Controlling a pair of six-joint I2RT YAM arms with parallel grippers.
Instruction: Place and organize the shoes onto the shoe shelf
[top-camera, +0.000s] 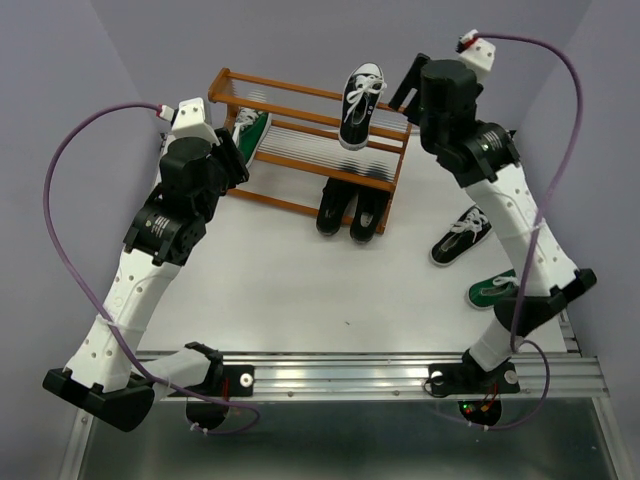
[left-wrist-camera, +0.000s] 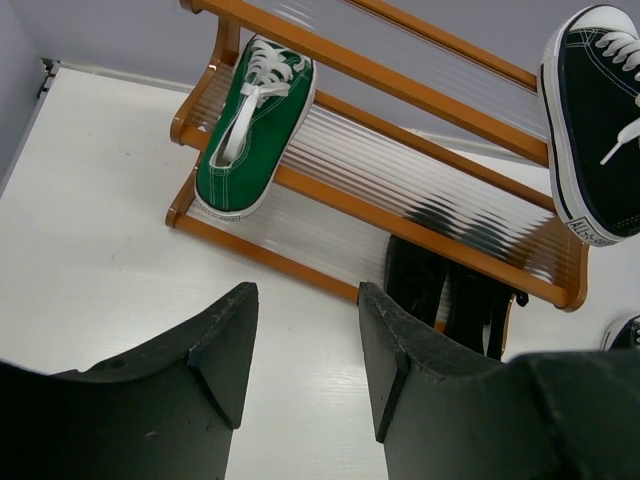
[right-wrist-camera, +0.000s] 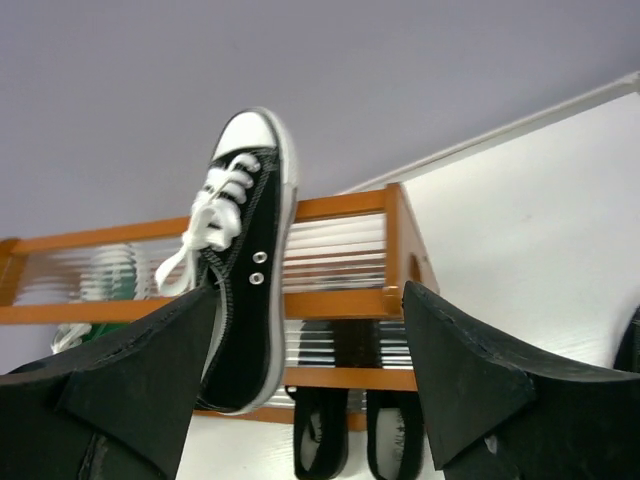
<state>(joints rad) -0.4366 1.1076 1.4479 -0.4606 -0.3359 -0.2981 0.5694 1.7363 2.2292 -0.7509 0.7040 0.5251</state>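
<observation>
Both claws are spread apart and holding nothing. The left claw (left-wrist-camera: 305, 350) hangs in front of the shoe shelf (top-camera: 300, 105), and the right claw (right-wrist-camera: 305, 370) is near its right end. On the rods there's one green sneaker (top-camera: 250, 130) at the left end and one black laced sneaker (top-camera: 362, 105) toward the right. The plain black pair (top-camera: 350, 210) pokes out underneath. Another black sneaker (top-camera: 462, 236) and green sneaker (top-camera: 493, 290) sit on the worktop (top-camera: 300, 290) by the right arm.

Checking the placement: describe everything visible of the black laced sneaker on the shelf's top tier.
The black sneaker looks like canvas, with white laces, toe cap and sole rim, and two metal side eyelets. It lies across the top tier of the shoe shelf near the right end, toe toward the wall, heel jutting past the front rail. Only the shelf touches it; the open right end effector is clear.
</observation>
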